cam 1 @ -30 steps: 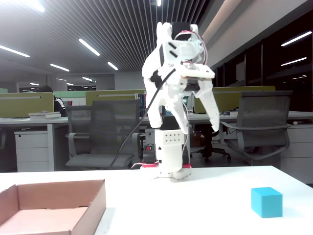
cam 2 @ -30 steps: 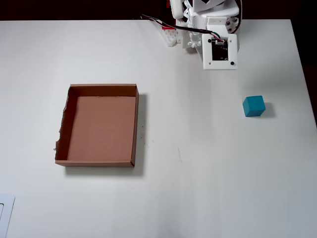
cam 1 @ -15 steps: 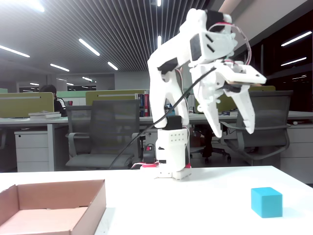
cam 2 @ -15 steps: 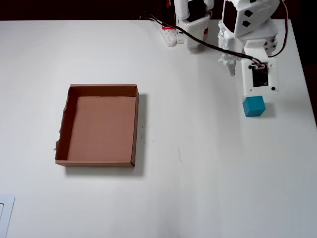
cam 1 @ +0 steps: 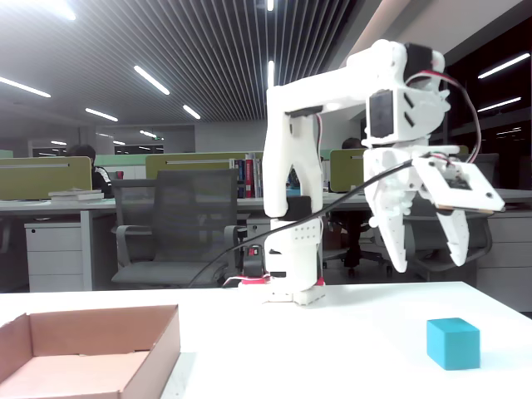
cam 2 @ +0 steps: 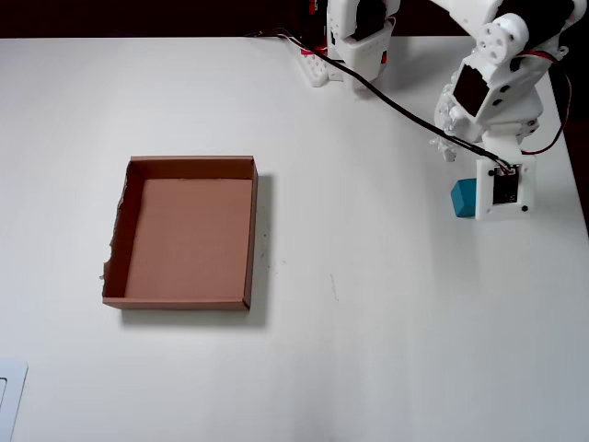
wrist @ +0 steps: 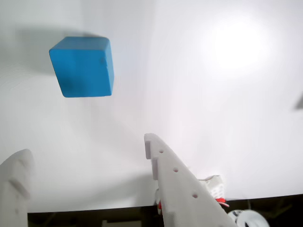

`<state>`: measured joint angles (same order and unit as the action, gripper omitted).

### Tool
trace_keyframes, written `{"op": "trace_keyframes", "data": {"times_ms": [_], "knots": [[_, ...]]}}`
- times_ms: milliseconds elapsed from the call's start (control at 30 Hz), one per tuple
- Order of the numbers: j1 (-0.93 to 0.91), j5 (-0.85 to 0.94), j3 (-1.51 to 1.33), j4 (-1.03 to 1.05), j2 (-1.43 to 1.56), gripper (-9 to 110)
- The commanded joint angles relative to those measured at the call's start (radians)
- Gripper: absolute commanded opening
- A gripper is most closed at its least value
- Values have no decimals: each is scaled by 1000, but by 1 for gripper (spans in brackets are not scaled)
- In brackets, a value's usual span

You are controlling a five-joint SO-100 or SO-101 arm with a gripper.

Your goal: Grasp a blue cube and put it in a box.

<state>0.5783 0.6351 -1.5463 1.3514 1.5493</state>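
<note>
The blue cube (cam 1: 453, 342) sits on the white table near its right edge in the fixed view. My gripper (cam 1: 428, 262) hangs open above it, fingers pointing down, well clear of the cube's top. In the wrist view the blue cube (wrist: 83, 66) lies at the upper left, ahead of my open gripper (wrist: 85, 149), with nothing between the fingers. From overhead the arm's wrist (cam 2: 502, 189) covers the right part of the blue cube (cam 2: 462, 198). The box (cam 2: 253, 230), a shallow brown cardboard tray, lies empty far to the left; the fixed view shows this box (cam 1: 91, 349) at the lower left.
The arm's base (cam 2: 354, 37) stands at the table's back edge, with a black cable (cam 2: 396, 101) running to the wrist. The table's right edge (cam 2: 575, 184) is close beside the cube. Office chairs and desks stand behind the table (cam 1: 332, 332).
The arm has unfolded from over its base, swung out to the right and come down over the cube. The cube and the box have not moved.
</note>
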Motion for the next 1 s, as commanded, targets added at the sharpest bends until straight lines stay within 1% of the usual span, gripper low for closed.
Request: {"op": "trace_keyframes", "data": {"times_ms": [0, 167, 300, 967], "knots": [[8, -6, 61, -17, -15, 33], [9, -14, 81, -29, -77, 37], [15, -17, 91, -49, -118, 38], [14, -31, 94, -184, -272, 32]]}}
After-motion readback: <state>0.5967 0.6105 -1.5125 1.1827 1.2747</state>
